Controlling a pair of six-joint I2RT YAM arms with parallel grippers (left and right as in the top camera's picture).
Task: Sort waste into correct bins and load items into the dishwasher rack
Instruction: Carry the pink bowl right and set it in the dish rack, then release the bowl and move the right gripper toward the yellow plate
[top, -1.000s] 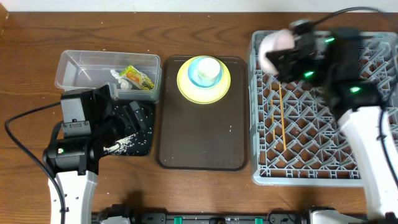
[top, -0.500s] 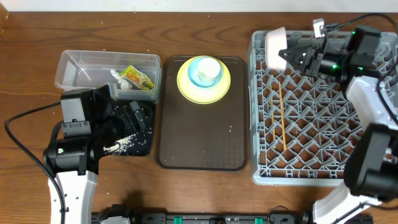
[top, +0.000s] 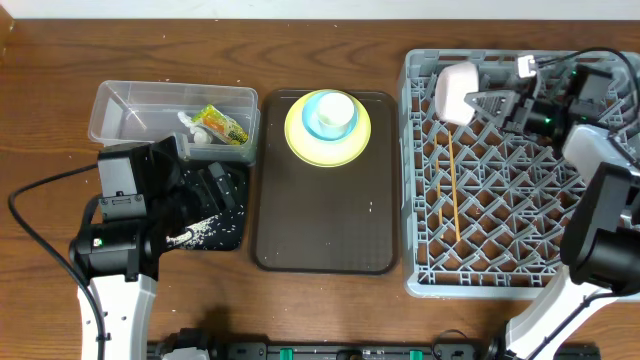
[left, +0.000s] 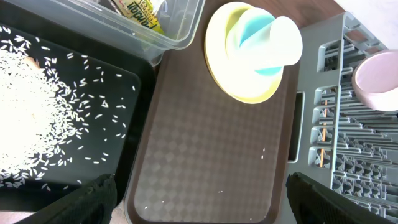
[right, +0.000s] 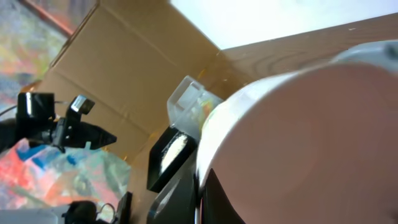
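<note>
Wooden table (top: 330, 50): wrapper (top: 222, 125) and rice (top: 205, 228) sit binned left of the dishwasher rack (top: 480, 283), chopsticks (top: 452, 190) inside it. Our right gripper (top: 482, 100) clamps the white bowl (top: 455, 92) at its far-left corner; left gripper (left: 200, 193) gapes empty. We judge plate (top: 296, 137) and blue cup (top: 330, 115) unloaded.

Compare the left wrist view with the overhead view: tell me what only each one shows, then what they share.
Only the left wrist view: the main heap of rice in the black tray, which the left arm mostly hides from above.
Only the overhead view: the right gripper shut on the rim of the bowl at the far left corner of the rack, and the whole rack.
Both: the bowl, the blue cup on the yellow plate, the brown tray, and the clear tub with the wrapper inside.
</note>
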